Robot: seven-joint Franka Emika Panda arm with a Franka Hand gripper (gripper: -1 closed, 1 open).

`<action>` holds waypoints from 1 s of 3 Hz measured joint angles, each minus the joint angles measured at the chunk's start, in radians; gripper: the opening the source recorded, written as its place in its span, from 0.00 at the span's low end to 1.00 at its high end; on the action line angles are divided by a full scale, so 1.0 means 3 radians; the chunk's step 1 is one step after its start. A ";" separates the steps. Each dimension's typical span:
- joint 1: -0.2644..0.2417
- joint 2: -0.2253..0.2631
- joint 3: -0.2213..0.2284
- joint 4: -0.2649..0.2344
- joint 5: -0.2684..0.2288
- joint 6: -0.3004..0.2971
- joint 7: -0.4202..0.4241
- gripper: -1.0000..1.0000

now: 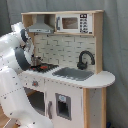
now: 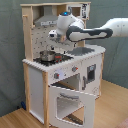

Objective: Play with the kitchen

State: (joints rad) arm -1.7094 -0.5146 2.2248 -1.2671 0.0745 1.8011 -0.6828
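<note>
The kitchen point(image 1: 70, 65) point(image 2: 60, 75) stands on a wood floor point(image 2: 20, 117) against a grey backdrop, oven door point(image 2: 70, 102) hanging open in the second exterior view, with a small pot point(image 2: 47, 56) on the hob point(image 2: 52, 59) and the sink point(image 1: 74, 73) and black faucet point(image 1: 85, 59) beside it on the counter. The white arm point(image 2: 95, 33) reaches in from the second exterior view's right, bent at the wrist so the gripper point(image 2: 54, 42) points down above the hob, under the grey hood point(image 2: 47, 21). In the first exterior view the arm's bulk hides only the hob's left edge; cannot tell how far the fingers are open or whether they hold anything.

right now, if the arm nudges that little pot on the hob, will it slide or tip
The pot looks like small, thin metal, so probably light. It is squat with a flat base on the smooth hob, so it would likely slide rather than tip.
</note>
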 joint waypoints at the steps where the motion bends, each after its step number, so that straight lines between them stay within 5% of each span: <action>1: -0.0193 -0.0109 0.0124 0.0199 0.0065 -0.0101 -0.0060 1.00; 3: -0.0554 -0.0316 0.0393 0.0668 0.0159 -0.0392 -0.0142 1.00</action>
State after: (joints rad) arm -1.8756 -0.6092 2.3427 -1.0667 0.1222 1.6834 -0.7252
